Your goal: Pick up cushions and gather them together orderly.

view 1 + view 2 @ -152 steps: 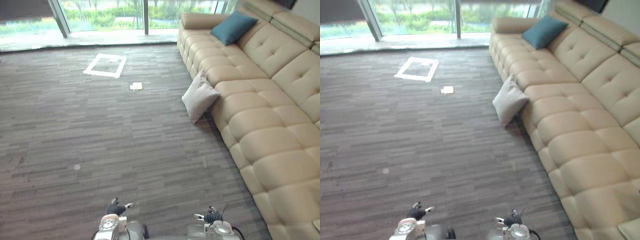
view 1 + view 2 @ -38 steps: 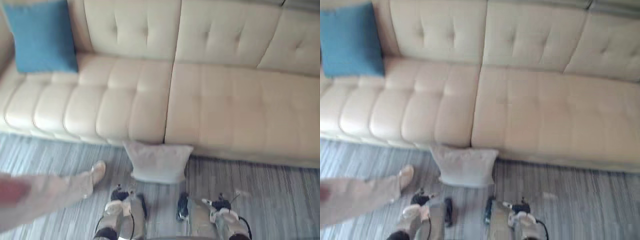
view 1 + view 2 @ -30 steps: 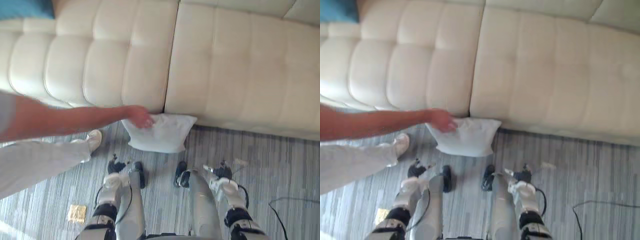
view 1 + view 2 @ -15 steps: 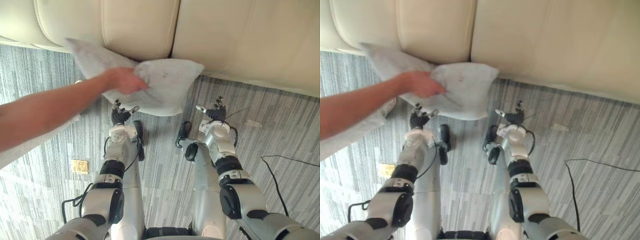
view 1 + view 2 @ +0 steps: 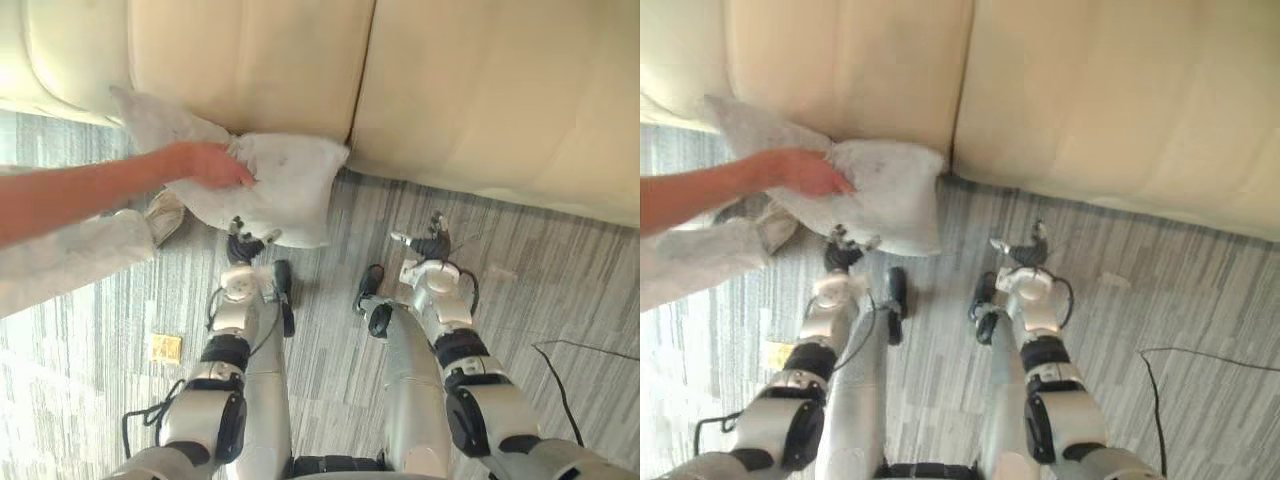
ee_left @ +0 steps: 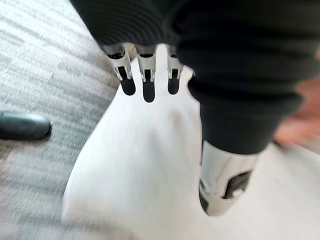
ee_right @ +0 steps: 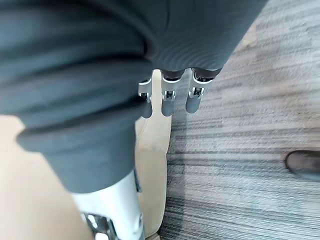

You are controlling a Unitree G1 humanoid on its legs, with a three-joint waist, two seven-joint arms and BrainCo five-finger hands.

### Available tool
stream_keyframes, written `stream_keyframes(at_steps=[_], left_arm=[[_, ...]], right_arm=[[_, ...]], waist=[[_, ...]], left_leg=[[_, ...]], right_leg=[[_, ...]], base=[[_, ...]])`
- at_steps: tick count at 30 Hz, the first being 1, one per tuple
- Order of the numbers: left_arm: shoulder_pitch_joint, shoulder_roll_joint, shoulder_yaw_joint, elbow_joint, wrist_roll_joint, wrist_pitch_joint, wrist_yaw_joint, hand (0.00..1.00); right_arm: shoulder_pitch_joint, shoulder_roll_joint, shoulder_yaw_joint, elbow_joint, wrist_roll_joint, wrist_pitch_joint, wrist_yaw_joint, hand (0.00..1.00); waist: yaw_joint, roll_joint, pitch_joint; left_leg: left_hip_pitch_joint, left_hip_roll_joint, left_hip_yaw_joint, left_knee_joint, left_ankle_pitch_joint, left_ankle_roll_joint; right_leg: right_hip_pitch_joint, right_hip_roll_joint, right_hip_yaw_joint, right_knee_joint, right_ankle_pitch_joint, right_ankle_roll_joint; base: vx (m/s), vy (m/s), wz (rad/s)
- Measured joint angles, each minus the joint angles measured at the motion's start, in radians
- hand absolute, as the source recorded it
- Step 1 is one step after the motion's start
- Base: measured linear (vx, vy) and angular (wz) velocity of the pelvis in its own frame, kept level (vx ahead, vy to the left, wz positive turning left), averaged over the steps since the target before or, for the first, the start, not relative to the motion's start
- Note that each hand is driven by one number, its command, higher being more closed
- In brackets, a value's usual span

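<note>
cushion point(image 5: 285, 190) hung in a person's hand point(image 5: 212, 165) by the sofa point(image 5: 480, 90), just past the left hand point(image 5: 243, 244); its fingers and those of the right hand point(image 5: 428, 243) were apart. released early, it could fall.

head eyes: aimed steeply down; left hand point(image 5: 245, 246), right hand point(image 5: 426, 243) and sofa point(image 5: 480, 100) beyond them are shared | left wrist: cushion point(image 6: 145, 165) seen close past fingers point(image 6: 148, 93) | right wrist: carpet point(image 7: 240, 150) seen close past fingers
</note>
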Motion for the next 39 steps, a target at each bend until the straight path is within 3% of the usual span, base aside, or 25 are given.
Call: stream_keyframes(at_steps=[6, 14, 19, 27, 39], left_arm=[[0.174, -0.043, -0.032, 0.038, 0.035, 0.005, -0.037, 0.0], [0.376, -0.042, -0.031, 0.134, 0.111, 0.025, -0.084, 0.0], [0.433, -0.042, -0.031, 0.188, 0.143, 0.037, -0.109, 0.0], [0.483, -0.038, -0.028, 0.248, 0.18, 0.04, -0.131, 0.0], [0.53, 0.034, -0.031, 0.268, 0.191, 0.04, -0.148, 0.0]], right_arm=[[0.251, 0.035, 0.02, 0.001, -0.022, 0.002, 0.036, 0.0], [0.486, 0.059, 0.016, 0.035, -0.071, 0.012, 0.095, 0.0], [0.54, 0.085, -0.024, 0.089, -0.109, 0.018, 0.125, 0.0], [0.538, 0.055, -0.062, 0.214, -0.154, 0.023, 0.155, 0.0], [0.51, 0.017, -0.059, 0.308, -0.177, 0.026, 0.175, 0.0]], waist=[[-0.003, 0.002, -0.062], [-0.006, 0.01, -0.253], [-0.014, 0.014, -0.326], [-0.027, 0.031, -0.354], [-0.027, 0.037, -0.351]], left_leg=[[0.238, -0.005, 0.016, -0.09, 0.007, -0.006], [0.485, -0.004, 0.058, -0.314, 0.064, -0.019], [0.603, -0.006, 0.071, -0.452, 0.108, -0.028], [0.727, -0.022, 0.061, -0.54, 0.124, -0.027], [0.775, -0.039, 0.028, -0.541, 0.13, -0.016]], right_leg=[[0.218, 0.005, -0.001, -0.059, -0.003, 0.005], [0.428, 0.039, -0.002, -0.234, 0.026, 0.034], [0.517, 0.06, -0.002, -0.331, 0.057, 0.032], [0.658, 0.08, -0.005, -0.455, 0.091, 0.055], [0.781, 0.095, -0.004, -0.611, 0.183, 0.065]], base=[[-0.01, -0.038, -0.05], [0.08, -0.016, -0.08], [0.11, 0.009, -0.08], [0.09, 0.036, 0.0], [-0.03, 0.021, 0.01]])
